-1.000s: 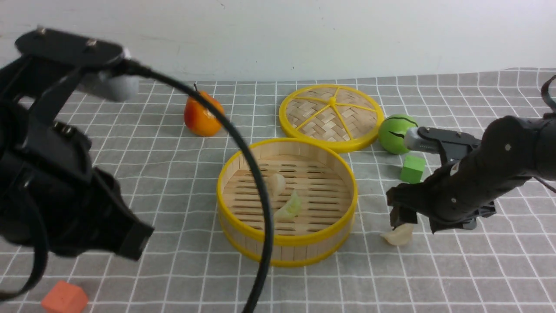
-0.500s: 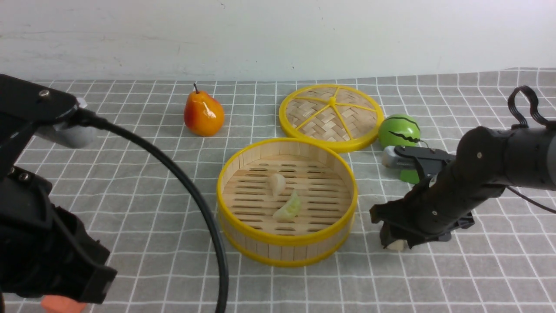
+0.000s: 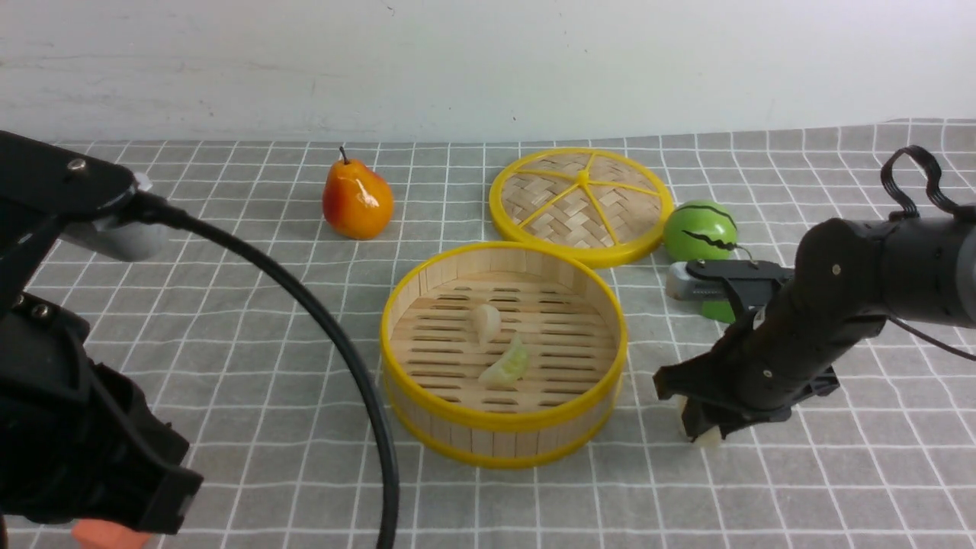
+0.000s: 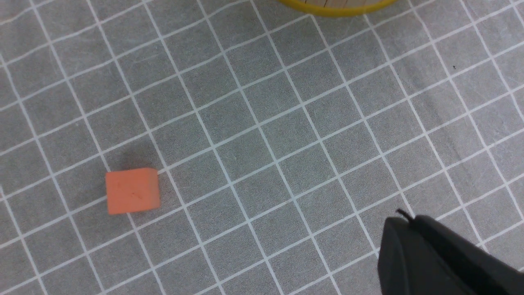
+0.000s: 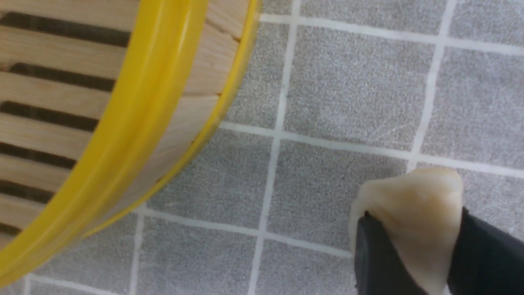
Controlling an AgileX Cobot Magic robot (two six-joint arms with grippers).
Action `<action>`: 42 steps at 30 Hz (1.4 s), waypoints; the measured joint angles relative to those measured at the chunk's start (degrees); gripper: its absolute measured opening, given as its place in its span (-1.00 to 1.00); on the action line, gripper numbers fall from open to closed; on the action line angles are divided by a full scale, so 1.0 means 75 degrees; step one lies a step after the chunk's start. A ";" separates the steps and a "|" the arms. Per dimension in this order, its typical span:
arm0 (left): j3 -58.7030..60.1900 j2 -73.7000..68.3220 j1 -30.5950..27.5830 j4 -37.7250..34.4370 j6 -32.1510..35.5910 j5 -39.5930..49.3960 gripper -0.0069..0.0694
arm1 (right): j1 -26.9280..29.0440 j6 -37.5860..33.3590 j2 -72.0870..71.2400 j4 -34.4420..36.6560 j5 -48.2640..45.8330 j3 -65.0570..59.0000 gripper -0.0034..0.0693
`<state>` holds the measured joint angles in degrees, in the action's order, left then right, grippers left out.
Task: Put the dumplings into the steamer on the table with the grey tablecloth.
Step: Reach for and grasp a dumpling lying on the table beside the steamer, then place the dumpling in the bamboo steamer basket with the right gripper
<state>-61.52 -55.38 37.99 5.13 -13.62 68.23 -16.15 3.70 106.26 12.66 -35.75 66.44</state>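
Note:
The steamer (image 3: 503, 418), a round bamboo basket with yellow rims, stands mid-table on the grey tablecloth (image 3: 267, 320). Two dumplings lie on its slat floor, one cream (image 3: 486, 322) and one pale green (image 3: 507, 364). A third, cream dumpling (image 3: 707, 436) is just right of the steamer, down at the cloth. My right gripper (image 3: 698, 423) is shut on it. In the right wrist view both black fingers press this dumpling (image 5: 409, 192), with the steamer's rim (image 5: 135, 123) close beside. My left gripper (image 4: 403, 223) is shut and empty over bare cloth at the near left.
A woven lid (image 3: 581, 200) lies behind the steamer, with a pear (image 3: 357, 197) to its left and a green ball (image 3: 698, 225) to its right. A green block (image 3: 717, 309) is partly hidden by my right arm. An orange block (image 4: 132, 190) lies near my left gripper. A black cable (image 3: 343, 366) arcs across the near left.
My right gripper came down over the cream dumpling right of the steamer and closed on it. My left arm drew back to the near left, uncovering the steamer.

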 joint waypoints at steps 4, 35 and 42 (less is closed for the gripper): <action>0.0000 0.0032 0.0000 0.0007 0.0000 0.0110 -0.86 | -0.0299 -0.0113 -0.0293 -0.0435 -0.0807 0.0868 -0.28; 0.0166 0.1091 0.0000 0.0334 -0.0176 0.0177 -0.86 | -0.1839 0.0804 0.2427 -0.1855 -0.2758 0.5793 0.21; 0.1611 0.3312 0.0000 0.1271 -0.1423 -0.0167 -0.85 | -0.2106 0.0264 0.0371 -0.0961 -0.2427 0.5030 -0.25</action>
<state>-49.43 -30.55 37.99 14.66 -24.29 66.98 -31.94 5.68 109.05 5.45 -53.95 104.16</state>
